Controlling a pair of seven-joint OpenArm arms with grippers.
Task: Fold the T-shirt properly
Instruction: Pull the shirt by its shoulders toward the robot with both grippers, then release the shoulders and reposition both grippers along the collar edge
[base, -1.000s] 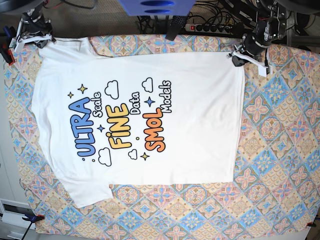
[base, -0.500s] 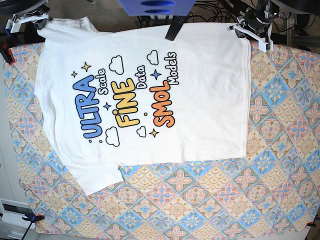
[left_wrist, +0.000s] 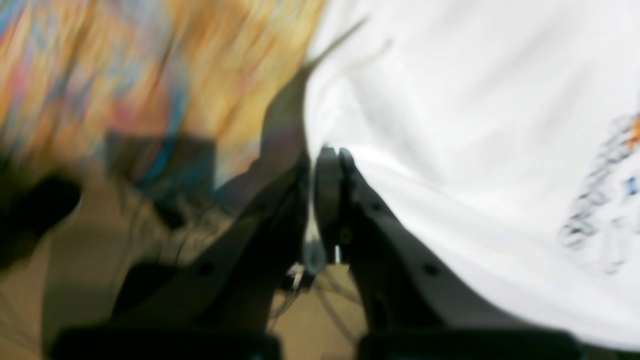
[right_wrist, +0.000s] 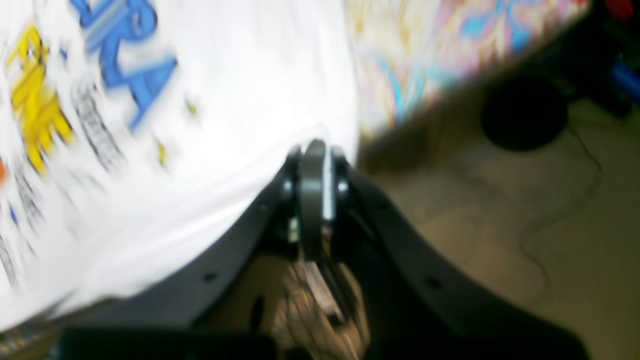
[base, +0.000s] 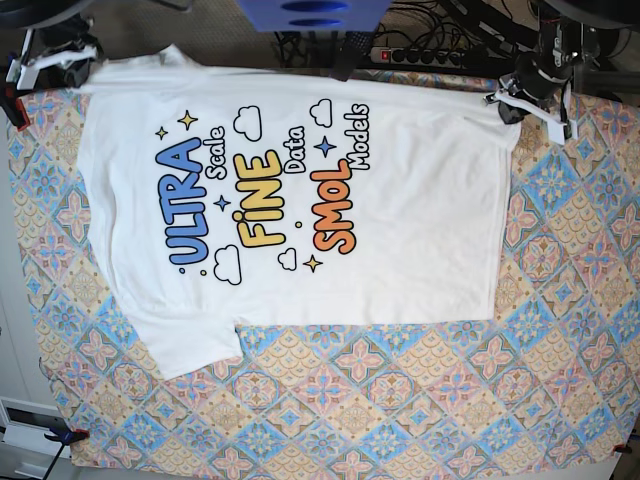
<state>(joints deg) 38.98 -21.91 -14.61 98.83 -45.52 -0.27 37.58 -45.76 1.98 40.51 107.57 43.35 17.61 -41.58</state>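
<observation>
The white T-shirt lies print side up on the patterned tablecloth, with "ULTRA FINE SMOL" lettering reading sideways. Its far edge is stretched between both grippers at the back of the table. My left gripper is shut on the far right corner of the hem. In the left wrist view the closed gripper pinches white cloth. My right gripper is shut on the far left corner by the sleeve. The right wrist view shows the closed gripper on the shirt's edge. Both wrist views are blurred.
A power strip and cables lie behind the table's far edge. A blue object hangs at top centre. The lower sleeve points toward the near left. Bare tablecloth shows along the near side and at the right.
Both grippers dragged the shirt toward the table's far edge, then shifted it a little to the right. The left gripper came slightly back from the far edge. Both stay shut on the cloth.
</observation>
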